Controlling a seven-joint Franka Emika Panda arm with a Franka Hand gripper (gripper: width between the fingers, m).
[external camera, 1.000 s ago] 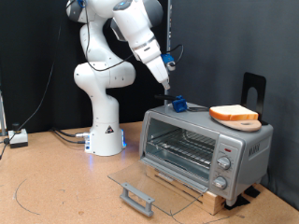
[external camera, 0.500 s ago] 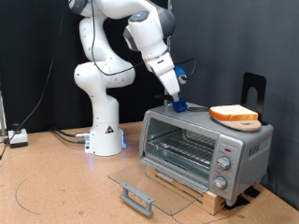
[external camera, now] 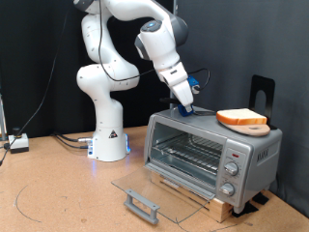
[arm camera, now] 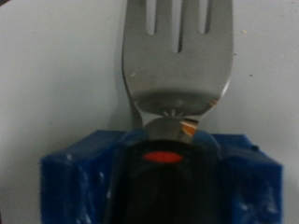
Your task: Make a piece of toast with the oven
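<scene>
- Closest to you in the exterior view, the oven's glass door (external camera: 153, 194) lies folded fully down, level above the table (external camera: 58, 198), with its handle at the front edge.
- Behind the door you look into the oven (external camera: 212, 153), a silver-grey box resting on a wooden base, with the wire rack (external camera: 188, 153) bare inside and the knobs (external camera: 231, 177) on the front panel at the exterior view's right.
- On the oven's roof, toward the exterior view's right, you see the piece of toast (external camera: 241, 118) lying flat on a round wooden board (external camera: 252, 128); it is not in the oven.
- Toward the roof's left end sits a small blue holder (external camera: 185, 110), well apart from the toast.
- Your gripper (external camera: 185, 101) is right down at that blue holder, with the arm reaching in from the exterior view's upper left.
- The wrist view gives you a metal fork (arm camera: 177, 58) lying in the blue holder (arm camera: 65, 182), tines pointing away over the pale oven top.
- You cannot tell from either view whether the fingers are clenched on the fork or spread apart.
- Farthest back, the robot's white base (external camera: 108, 135) stands on the table before a black curtain (external camera: 34, 58).
</scene>
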